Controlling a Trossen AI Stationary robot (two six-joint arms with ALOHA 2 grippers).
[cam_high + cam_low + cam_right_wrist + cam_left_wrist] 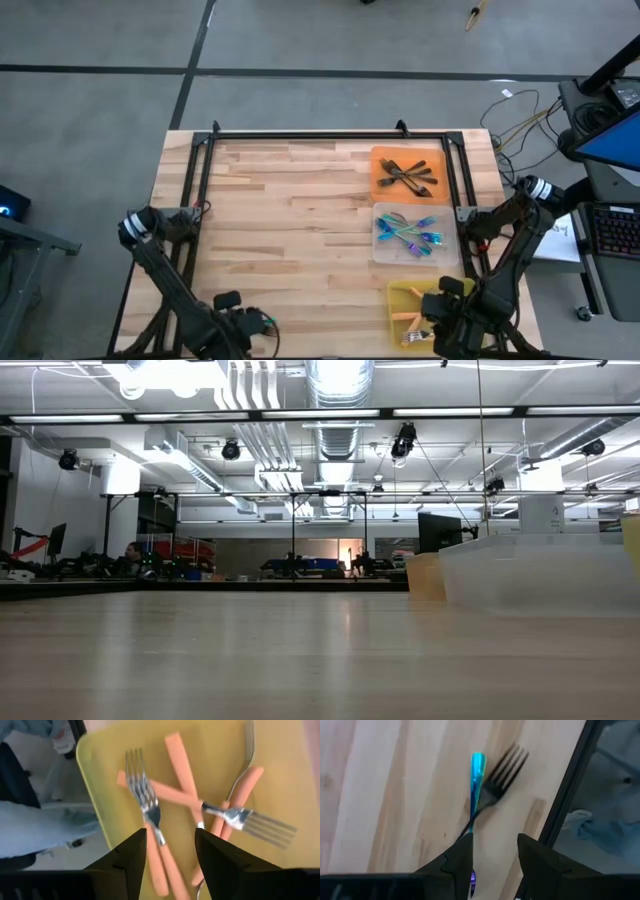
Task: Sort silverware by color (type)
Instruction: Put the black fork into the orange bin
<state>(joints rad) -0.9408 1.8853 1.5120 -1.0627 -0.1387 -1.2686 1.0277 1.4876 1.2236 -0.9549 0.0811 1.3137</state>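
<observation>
A blue-handled fork and a dark fork lie crossed on the wooden table near its front edge. My left gripper hovers over them, open, pointing down; in the high view it is at the front left. My right gripper stands open over the yellow tray, front right. Several orange-handled forks lie crossed in that tray, one running under the gap between the fingers. Neither gripper shows in the low view.
Along the right side stand an orange tray with dark forks and a clear tray with blue forks, behind the yellow tray. A black frame rims the table. The wooden middle and left hold nothing but the two crossed forks.
</observation>
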